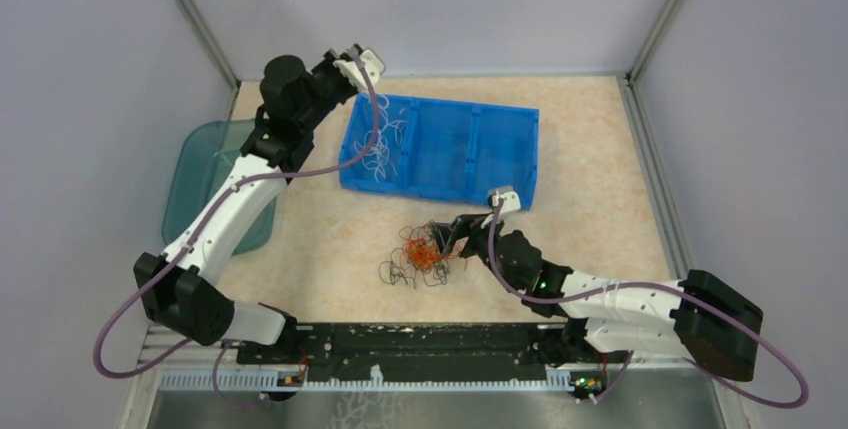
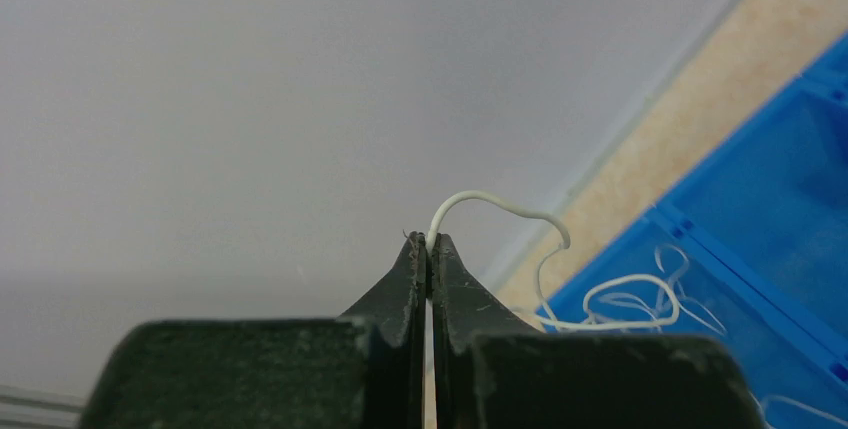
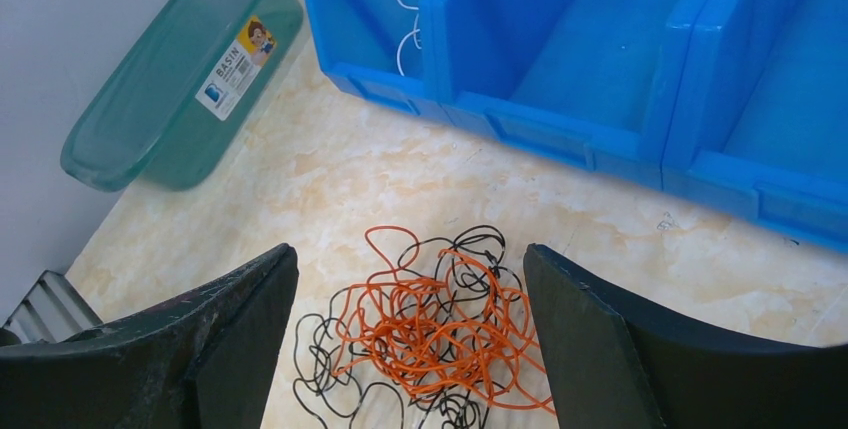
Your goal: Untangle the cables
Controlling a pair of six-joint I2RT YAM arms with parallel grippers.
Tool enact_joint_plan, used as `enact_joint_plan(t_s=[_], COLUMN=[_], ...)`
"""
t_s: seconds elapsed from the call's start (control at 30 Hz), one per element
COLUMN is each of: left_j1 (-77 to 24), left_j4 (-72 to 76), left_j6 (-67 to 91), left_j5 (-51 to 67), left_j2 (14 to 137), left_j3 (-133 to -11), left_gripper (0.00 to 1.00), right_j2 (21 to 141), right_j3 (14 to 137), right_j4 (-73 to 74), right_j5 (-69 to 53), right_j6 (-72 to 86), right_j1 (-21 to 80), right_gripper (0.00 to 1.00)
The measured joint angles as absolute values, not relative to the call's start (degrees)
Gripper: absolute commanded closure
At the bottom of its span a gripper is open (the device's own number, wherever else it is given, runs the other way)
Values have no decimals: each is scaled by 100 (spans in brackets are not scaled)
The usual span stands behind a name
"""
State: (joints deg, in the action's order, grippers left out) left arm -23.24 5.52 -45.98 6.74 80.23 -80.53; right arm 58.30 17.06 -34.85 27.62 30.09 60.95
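Pale marbled counter from above: a tangle of orange and black cables lies before the blue bin, with white cables in its left compartment. Left wrist — the left gripper has its jaws pinched shut on one white strand, seemingly beside the bin's corner. Right wrist — the right gripper hangs over the tangle, jaws wide and empty.

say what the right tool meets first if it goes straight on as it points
Probably the blue bin; the orange and black cable tangle lies below the open right tool's path. Depth is unclear.
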Motion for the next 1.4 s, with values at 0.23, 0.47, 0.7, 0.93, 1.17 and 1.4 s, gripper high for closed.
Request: enact_joint_plan(t_s=[0.23,0.47,0.7,0.93,1.17,1.4], left_j1=[-2309,-2309,-2309,-2309,-2333,-2342], left_j4=[80,-187,-495,-1695,-2344,-2672], left_j6=[-4591,-4584,-4530,-4163,-4237,-4305], left_j5=[775,613,489,567,703,891], left_j2=[8077,8562,9122,10311,10549,10294], left_j3=[-7175,-7177,-7210,-8272,-8405,-8396], left_gripper=[100,97,88,63,5,1], right_j2=[5660,5498,5614,5870,6136,6235], right_j3=[1706,1706,1933,2438,2814,3013], right_j4=[-3363,-3232,-2679,-2132,-1608,-1337], right_j5=[2762,2762,2744,2567,2565,2506], right_j6=[3013,3074,3114,3116,3111,3177], right_j1=[6093,6093,6049,6018,5933,5863], right_gripper=[16,15,12,10,7,1])
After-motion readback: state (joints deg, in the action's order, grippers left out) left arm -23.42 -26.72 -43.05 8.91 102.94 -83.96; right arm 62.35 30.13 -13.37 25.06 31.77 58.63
